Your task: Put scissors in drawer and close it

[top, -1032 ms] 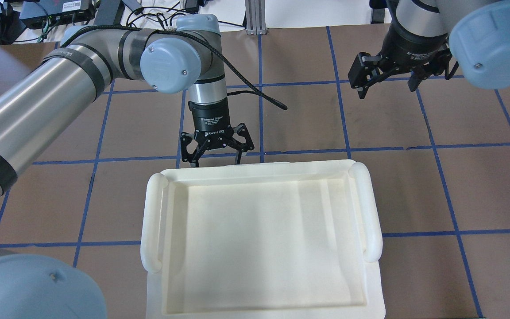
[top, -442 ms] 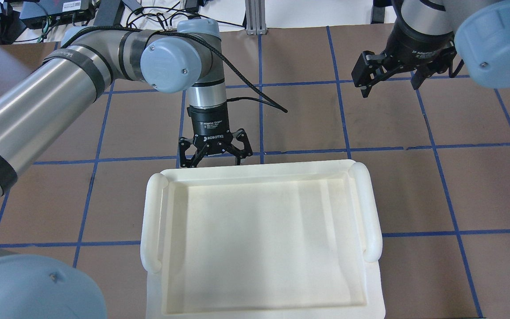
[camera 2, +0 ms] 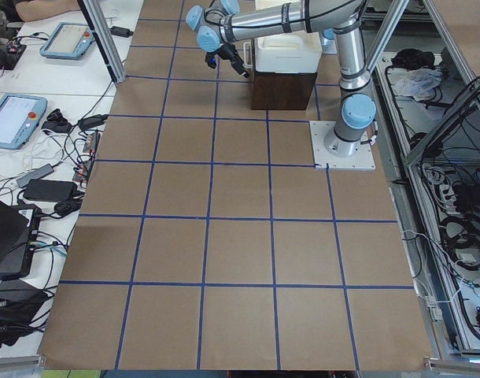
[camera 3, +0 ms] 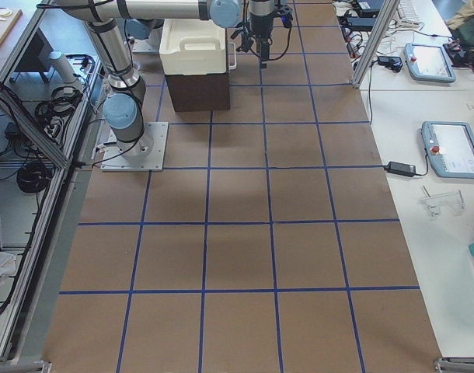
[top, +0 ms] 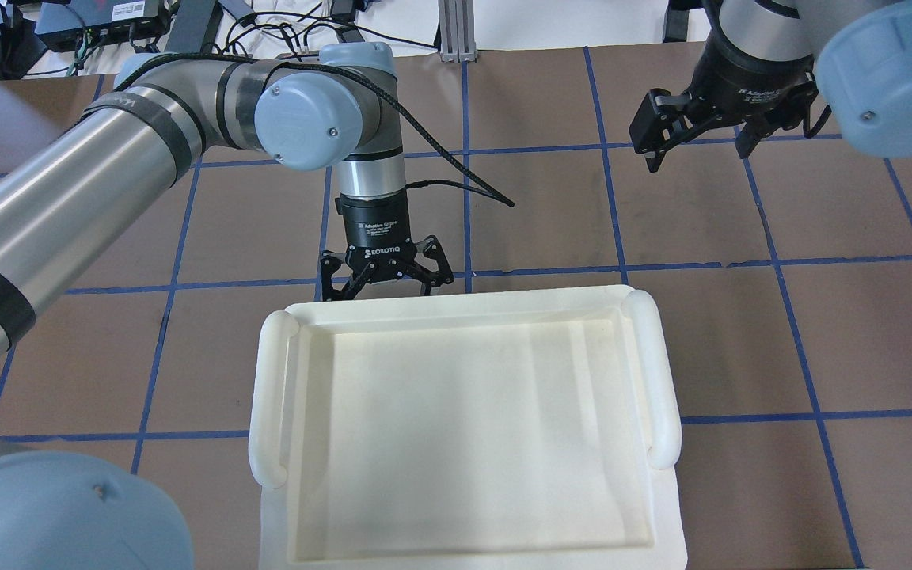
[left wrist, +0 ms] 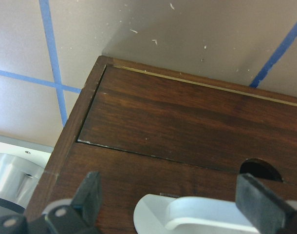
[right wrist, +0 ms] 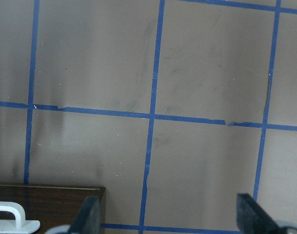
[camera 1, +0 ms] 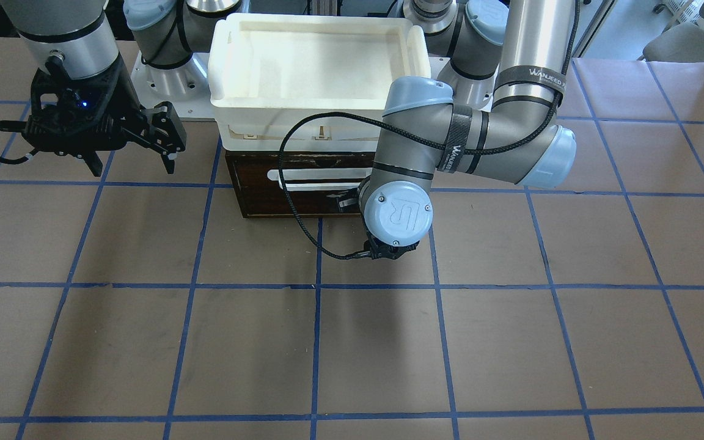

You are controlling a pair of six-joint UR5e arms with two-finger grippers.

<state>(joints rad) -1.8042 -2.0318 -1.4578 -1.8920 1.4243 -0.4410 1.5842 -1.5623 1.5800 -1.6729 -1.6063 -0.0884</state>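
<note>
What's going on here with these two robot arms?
The left gripper hangs open at the front of the dark wooden drawer, one finger in front of its white handle, the other past the handle's end, not gripping. The drawer looks shut, no interior showing, and the scissors appear in no view. The right gripper is open and empty over the table, off to one side. A white tray sits on top.
</note>
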